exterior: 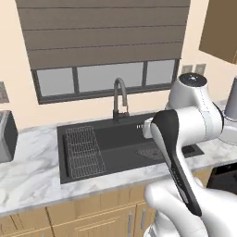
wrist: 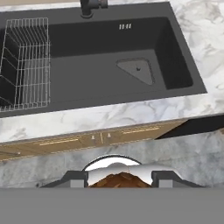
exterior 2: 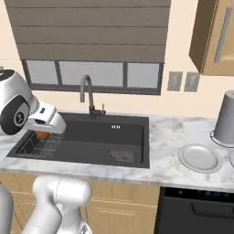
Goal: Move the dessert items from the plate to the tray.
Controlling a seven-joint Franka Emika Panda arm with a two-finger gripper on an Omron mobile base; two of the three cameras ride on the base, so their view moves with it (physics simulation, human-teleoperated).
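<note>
My gripper [wrist: 119,178] hangs over the front edge of the counter, in front of the sink. It is shut on the plain brown ball [wrist: 120,180], which sits between the two dark fingertips [wrist: 74,179]. In the right base view the ball [exterior 2: 42,135] shows as a small orange-brown lump just under the white hand, above the sink's left end. A round pale plate [exterior 2: 199,157] lies on the counter to the right of the sink, with nothing visible on it. The red-and-white piece and the blue tray are out of view.
A dark sink [exterior: 62,152] with a wire rack [wrist: 24,63] at its left end and a faucet [exterior 2: 87,93] behind it. A grey upright cylinder [exterior 2: 226,119] stands at the far right. A grey appliance [exterior: 5,136] sits on the left counter.
</note>
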